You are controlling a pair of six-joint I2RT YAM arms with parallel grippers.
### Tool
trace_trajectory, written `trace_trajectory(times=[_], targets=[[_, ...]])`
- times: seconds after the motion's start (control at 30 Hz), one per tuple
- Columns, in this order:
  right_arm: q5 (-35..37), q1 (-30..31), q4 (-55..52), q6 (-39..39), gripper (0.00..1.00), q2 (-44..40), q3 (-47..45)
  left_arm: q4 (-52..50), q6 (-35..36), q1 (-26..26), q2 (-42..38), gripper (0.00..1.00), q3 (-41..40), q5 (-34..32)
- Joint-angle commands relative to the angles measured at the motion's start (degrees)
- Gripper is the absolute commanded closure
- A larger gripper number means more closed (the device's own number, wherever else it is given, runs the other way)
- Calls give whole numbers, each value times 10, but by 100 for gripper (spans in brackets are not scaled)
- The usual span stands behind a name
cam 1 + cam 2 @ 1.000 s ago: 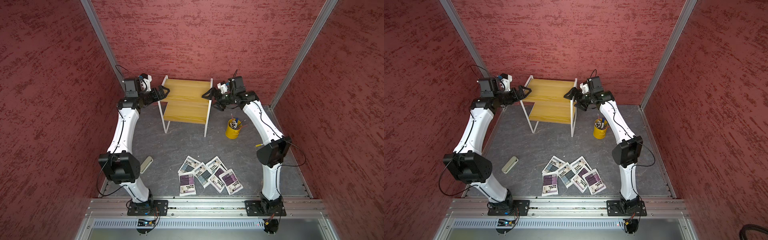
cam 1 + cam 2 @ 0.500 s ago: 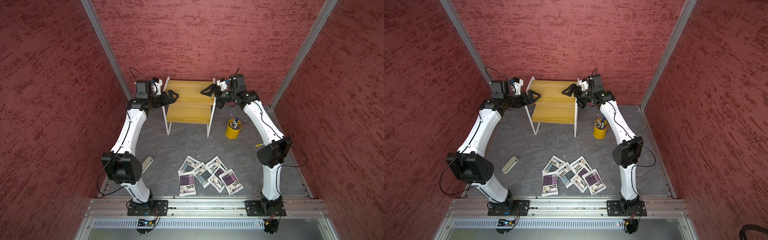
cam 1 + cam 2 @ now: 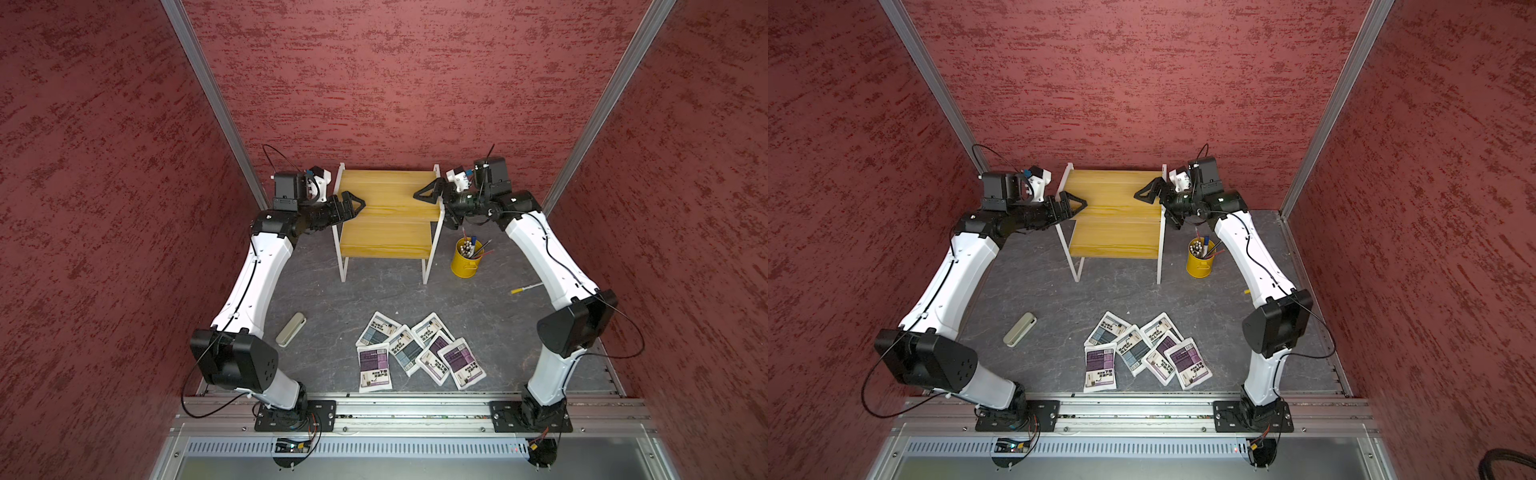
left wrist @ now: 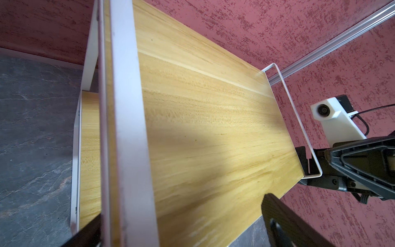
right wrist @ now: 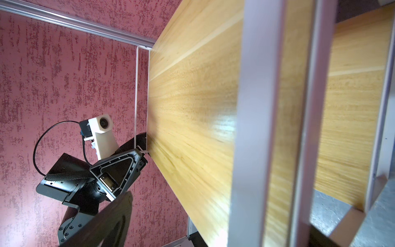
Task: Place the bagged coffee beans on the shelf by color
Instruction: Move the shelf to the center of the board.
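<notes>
The shelf [image 3: 386,232] is found shifted rightward since a second ago, straddled at both ends by the left gripper [image 3: 355,203] and right gripper [image 3: 426,194], jaws apart; the coffee bags [image 3: 405,351] are left clustered well before it.

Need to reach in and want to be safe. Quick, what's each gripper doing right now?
Left gripper: open, gripping nothing; a side rail of the shelf sits between its jaws.
Right gripper: open, likewise straddling the opposite rail.

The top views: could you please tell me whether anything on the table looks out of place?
Yes: a loose pen-like stick lies outside the yellow pen cup, and the coffee bags lie overlapped and askew.
</notes>
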Motion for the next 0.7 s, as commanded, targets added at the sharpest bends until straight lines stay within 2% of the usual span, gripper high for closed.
trace_trajectory(times=[0.0,0.37,0.67], targets=[[-26,3,66,-6,2,-66,-13,16,-2,-28,-22,0,5,41],[-53,-39,79,-11,2,-160,-126,11,-23,-99,-43,0,-21,15],[-75,-73,56,-28,2,-176,-146,15,-28,-116,-54,0,-43,-11]])
